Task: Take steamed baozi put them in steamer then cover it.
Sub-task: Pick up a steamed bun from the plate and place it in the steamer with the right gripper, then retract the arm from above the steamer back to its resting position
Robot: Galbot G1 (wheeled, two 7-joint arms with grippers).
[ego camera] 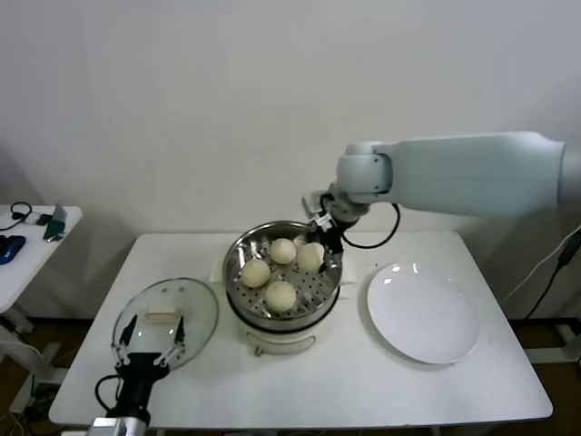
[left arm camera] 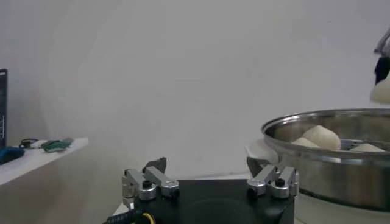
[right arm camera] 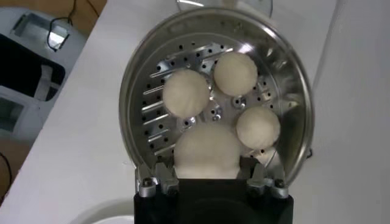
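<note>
Right gripper (right arm camera: 207, 176) grips the fourth baozi (right arm camera: 207, 152) over the steamer (ego camera: 238, 263); best release low onto bare tray, left gripper (left arm camera: 210, 179) open beside.

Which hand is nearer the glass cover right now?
Left. The left hand hovers at the cover's near edge, open. The right hand is over the steamer, holding a baozi.
</note>
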